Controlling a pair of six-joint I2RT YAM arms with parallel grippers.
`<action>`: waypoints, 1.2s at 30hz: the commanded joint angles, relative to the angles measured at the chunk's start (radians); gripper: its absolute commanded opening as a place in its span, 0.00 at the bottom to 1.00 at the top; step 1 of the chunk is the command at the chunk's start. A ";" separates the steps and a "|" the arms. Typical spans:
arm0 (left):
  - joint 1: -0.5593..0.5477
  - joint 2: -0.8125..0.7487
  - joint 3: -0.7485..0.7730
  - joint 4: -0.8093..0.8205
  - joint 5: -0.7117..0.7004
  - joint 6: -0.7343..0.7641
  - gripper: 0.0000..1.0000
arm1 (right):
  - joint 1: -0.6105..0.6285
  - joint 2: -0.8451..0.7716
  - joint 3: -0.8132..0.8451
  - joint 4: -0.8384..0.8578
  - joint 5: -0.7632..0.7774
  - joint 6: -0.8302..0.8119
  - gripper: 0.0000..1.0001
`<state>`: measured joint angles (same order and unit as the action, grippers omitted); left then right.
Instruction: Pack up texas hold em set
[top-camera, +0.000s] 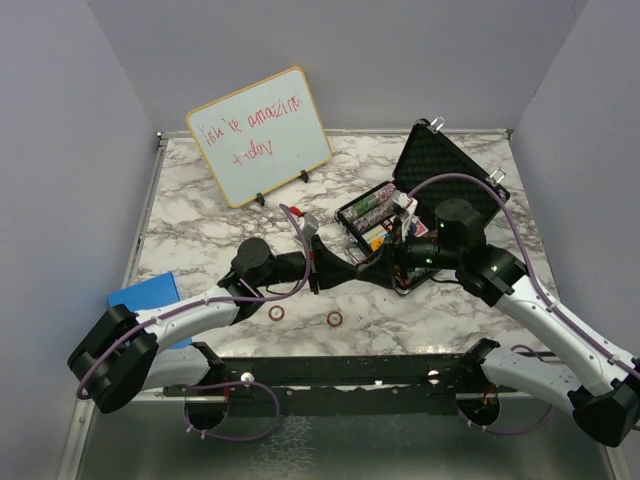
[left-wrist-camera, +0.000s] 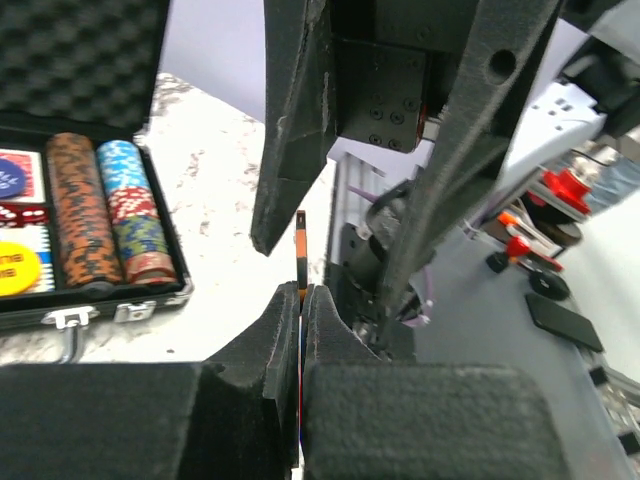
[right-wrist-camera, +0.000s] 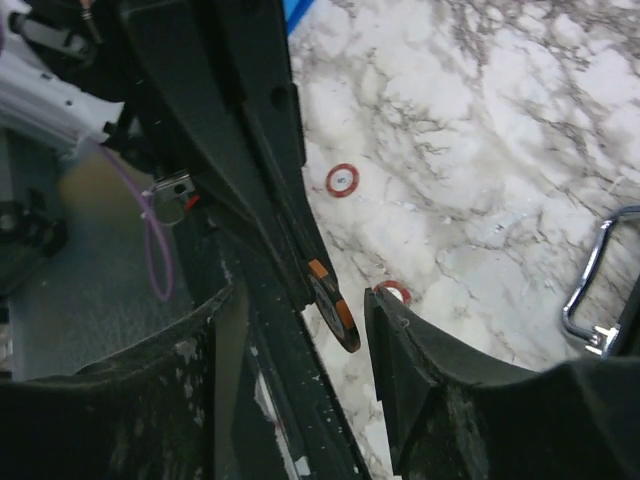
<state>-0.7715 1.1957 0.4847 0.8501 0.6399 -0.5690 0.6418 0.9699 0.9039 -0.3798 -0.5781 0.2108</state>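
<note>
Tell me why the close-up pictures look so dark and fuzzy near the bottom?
Top external view: even, soft light, faint shadows, the whiteboard writing readable. Left wrist view: its own fingers loom dark and blurred at the bottom, while the stacked poker chips are fairly sharp; the right side looks washed out. Right wrist view: the near fingers are murky and soft; the marble table is crisper.

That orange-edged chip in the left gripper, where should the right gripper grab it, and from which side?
Probably by the free half of the chip, beyond the left gripper, pads on its flat faces. Come from opposite that gripper: it stands edge-on, its other half pinched.
</note>
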 joint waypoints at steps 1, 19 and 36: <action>0.013 -0.051 0.013 0.004 0.139 -0.039 0.00 | 0.004 -0.040 0.018 0.033 -0.187 -0.071 0.51; 0.043 -0.168 -0.099 -0.227 -0.346 -0.001 0.67 | 0.004 0.092 0.062 -0.087 0.340 -0.109 0.00; 0.045 -0.256 -0.146 -0.459 -0.623 0.017 0.75 | 0.004 0.422 0.056 -0.115 0.746 -0.134 0.00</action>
<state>-0.7277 0.9390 0.3519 0.4122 0.0555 -0.5613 0.6441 1.3590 0.9619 -0.4896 0.0967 0.1181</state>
